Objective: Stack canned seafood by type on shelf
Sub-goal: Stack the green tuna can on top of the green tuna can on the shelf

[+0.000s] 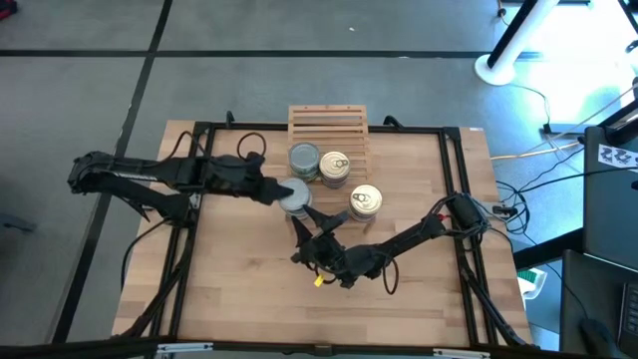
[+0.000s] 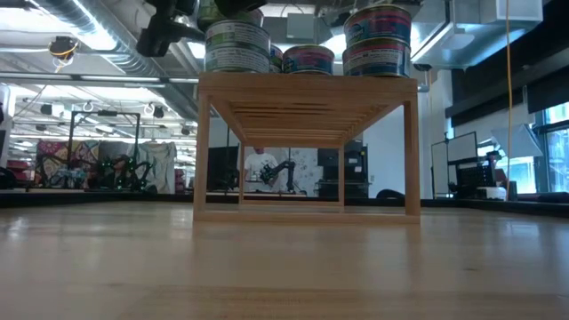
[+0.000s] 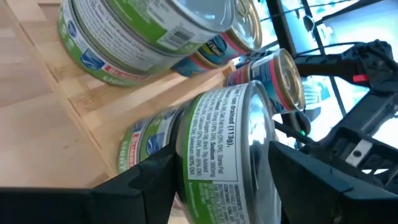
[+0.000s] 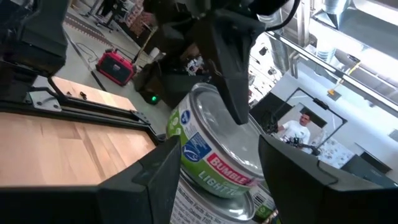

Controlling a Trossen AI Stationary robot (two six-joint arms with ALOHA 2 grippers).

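Observation:
The slatted wooden shelf stands at the table's far middle and shows side-on in the low view. On it are a grey-topped tin, two golden-topped tins, and at its near left corner a stack of green-labelled tins with a grey top. My left gripper reaches this stack from the left, open, one finger over the lid and one beside the stack. My right gripper comes from the near side, part open beside the stack. My left gripper has one finger lying over the top tin's lid and the other beside the stack's label wall; whether either one touches, I cannot tell. My right gripper is beside the stack's round side wall, its two fingers apart. The fingers come about level from the table's near side. The stack stands upright on the shelf's top.
Black frame rails run along the table's sides and far edge. Cables and a white stand base lie beyond the far right corner. Bare wooden tabletop stretches along the near side.

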